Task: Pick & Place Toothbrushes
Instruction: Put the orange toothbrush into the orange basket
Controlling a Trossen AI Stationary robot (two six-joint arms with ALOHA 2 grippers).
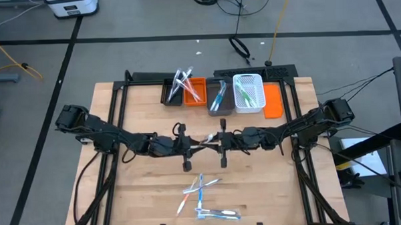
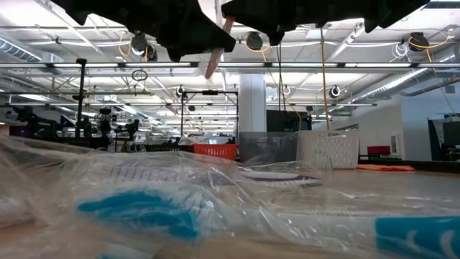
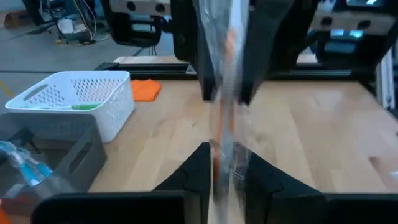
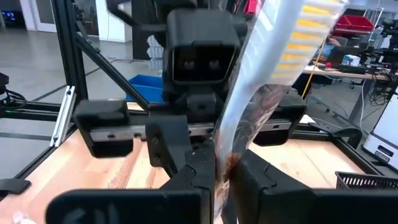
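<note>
A wrapped toothbrush (image 1: 207, 139), pink-handled inside crinkled clear plastic, hung above the table (image 1: 150, 194) between both arms. The left gripper (image 1: 190, 148) and the right gripper (image 1: 220, 144) each pinched one end of it.

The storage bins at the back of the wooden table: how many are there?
4, in one row: a black plastic bin, an orange plastic bin, a grey plastic bin and a white perforated basket.

Bin (image 1: 195, 90) — orange; basket (image 1: 248, 93) — white
</note>
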